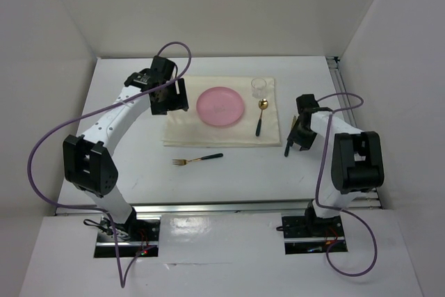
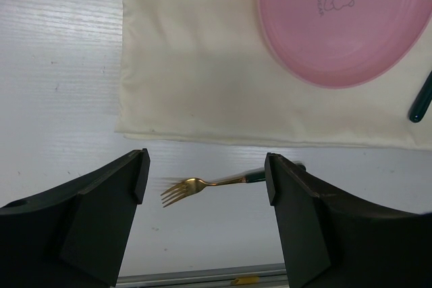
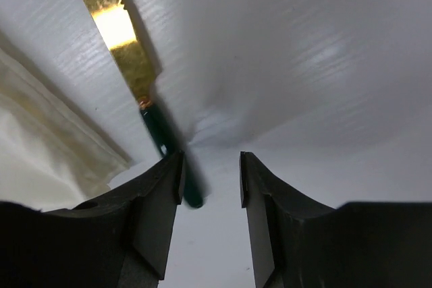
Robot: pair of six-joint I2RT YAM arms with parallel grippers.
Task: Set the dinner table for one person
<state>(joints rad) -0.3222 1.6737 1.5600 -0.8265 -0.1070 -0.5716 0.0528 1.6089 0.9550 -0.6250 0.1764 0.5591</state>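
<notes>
Two pincers, both apart. Left gripper (image 2: 206, 170): fingers wide, nothing between them, hanging above the left edge of the mat (image 2: 202, 65). Right gripper (image 3: 210, 166): narrower gap, nothing clamped. The knife (image 3: 125, 38) handle runs in at the inner edge of its mat-side finger; can't tell if they touch.

Hidden or cut off:
- Top view: both sets of fingertips are masked by the gripper bodies. Only the knife's dark handle and a sliver of its gold blade show, just right of the mat.
- Right wrist view: the gold serrated blade is cut by the top edge.
- Left wrist view: the pink plate (image 2: 337, 25) is clipped at the top and right. The bear print is legible, the lettering too small to read. The spoon (image 2: 420, 102) shows only its dark handle tip. Part of the fork's handle disappears behind a finger.
- The glass (image 1: 259, 87) is clear and faint against the mat's far right corner.

Dinner table (image 1: 229, 179): large white flat top with a fine streaked surface and an aluminium rail (image 1: 222, 206) along the near edge, and it spans the floor between the white walls. The mat sits at its centre, with plate, spoon and glass on it. The fork lies on bare table near the mat.
</notes>
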